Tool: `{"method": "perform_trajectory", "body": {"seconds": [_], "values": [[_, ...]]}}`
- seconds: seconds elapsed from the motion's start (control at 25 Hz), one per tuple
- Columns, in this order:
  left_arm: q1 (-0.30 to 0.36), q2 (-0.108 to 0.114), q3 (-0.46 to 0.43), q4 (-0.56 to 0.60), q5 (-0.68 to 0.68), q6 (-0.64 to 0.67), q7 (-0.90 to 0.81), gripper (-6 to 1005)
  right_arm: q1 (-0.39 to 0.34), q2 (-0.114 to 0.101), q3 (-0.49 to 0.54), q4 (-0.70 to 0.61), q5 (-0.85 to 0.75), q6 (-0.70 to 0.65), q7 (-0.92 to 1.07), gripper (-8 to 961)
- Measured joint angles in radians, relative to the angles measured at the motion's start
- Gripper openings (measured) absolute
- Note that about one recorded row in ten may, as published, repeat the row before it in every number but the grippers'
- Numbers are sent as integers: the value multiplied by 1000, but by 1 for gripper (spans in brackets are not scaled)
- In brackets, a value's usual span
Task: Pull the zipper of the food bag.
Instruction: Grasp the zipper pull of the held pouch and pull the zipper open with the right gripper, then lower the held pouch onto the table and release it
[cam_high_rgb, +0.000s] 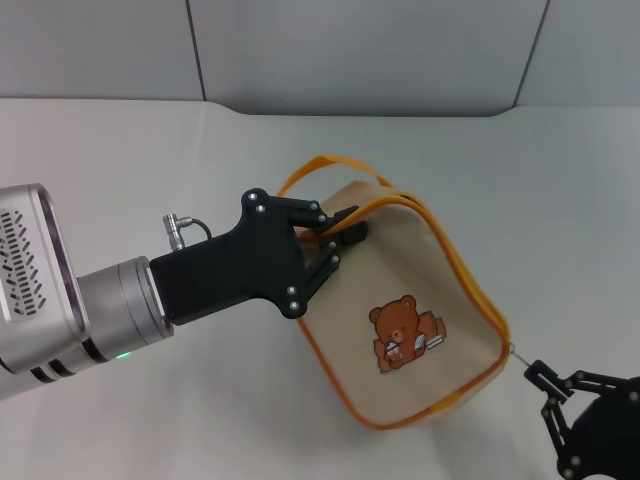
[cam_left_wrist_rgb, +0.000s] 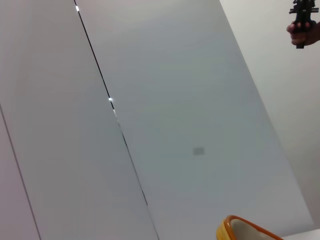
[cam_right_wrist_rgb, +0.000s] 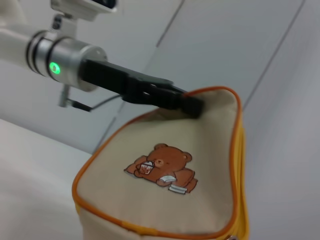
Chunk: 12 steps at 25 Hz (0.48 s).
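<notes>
The cream-beige food bag (cam_high_rgb: 400, 290) with orange piping is held up at a tilt by my left gripper, bear print facing up and toward my right gripper. Its zipper (cam_high_rgb: 468, 285) runs along the orange edge on the far right side. A thin silvery pull tab (cam_high_rgb: 518, 354) sticks out at the bag's lower right corner. My left gripper (cam_high_rgb: 340, 235) is shut on the bag's upper left corner, by the orange strap handle (cam_high_rgb: 320, 165). My right gripper (cam_high_rgb: 540, 380) sits at the tab's outer end with its fingertips together on it. The right wrist view shows the bag (cam_right_wrist_rgb: 165, 200) and the left gripper (cam_right_wrist_rgb: 190, 105) clamped on its corner.
The white table (cam_high_rgb: 150, 150) stretches left and behind the bag. Grey wall panels (cam_high_rgb: 350, 50) stand at the back. The left wrist view shows mostly wall and a bit of the bag's orange edge (cam_left_wrist_rgb: 240, 227).
</notes>
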Motion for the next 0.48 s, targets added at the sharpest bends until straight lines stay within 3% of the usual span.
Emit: {"method": "perform_trajectory", "body": {"seconds": [0.16,0.28,0.4,0.48], "values": [[10,-3,-9,-8,-2,-3,-1,59,-10,4,49,3,18,-19,0,10],[43,-5,-64,-41,-5,-21,-2,59,-12,5,106,19,20,-63,0,13],[89,-7,-131,-115,-7,-102,2,59,0,6,172,59,21,-76,0,15],[115,-7,-154,-162,-8,-162,5,59,14,7,186,77,21,-78,7,77]]}}
